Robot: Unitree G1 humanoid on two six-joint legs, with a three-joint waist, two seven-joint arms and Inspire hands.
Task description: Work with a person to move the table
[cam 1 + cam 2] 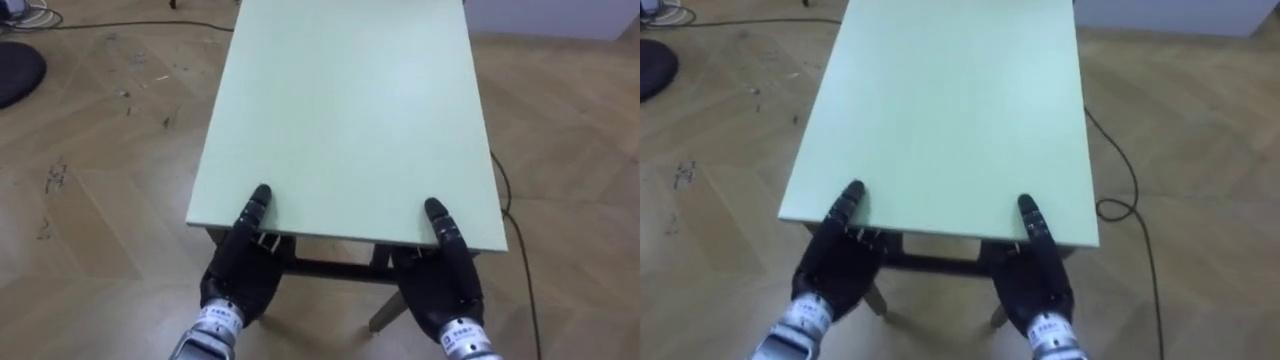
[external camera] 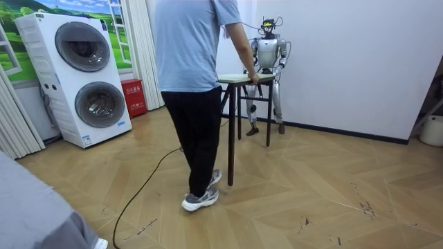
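Table (image 1: pixel 340 110), carried at two ends. The pale green top runs away from me, its near short edge just below my chest line and its far end cut off at the top of the eye views.

My left hand (image 1: pixel 240 275) sits at the near edge, towards the left corner. Its thumb lies flat on the top, pointing away from me, while the palm hangs below the edge. The rest of that hand goes under the board, so I cannot tell how far it is closed.

My right hand (image 1: pixel 440 285) mirrors it near the right corner: thumb flat on the top, palm below the edge, the remainder under the board and its closure likewise not to be told.

Between the two palms the dark frame (image 1: pixel 330 268) of the table shows beneath the top. Parquet floor (image 1: pixel 90 200) lies on both sides, and a dark disc (image 1: pixel 15 75) rests on it far left.

In the room view I stand upright at the table's far end, close to a white wall (image 2: pixel 346 62). A person (image 2: pixel 190 69) stands at the near end, back to the camera, one arm stretched down with the hand at the table's edge. Two stacked washers (image 2: pixel 83 76) stand at the room view's left.
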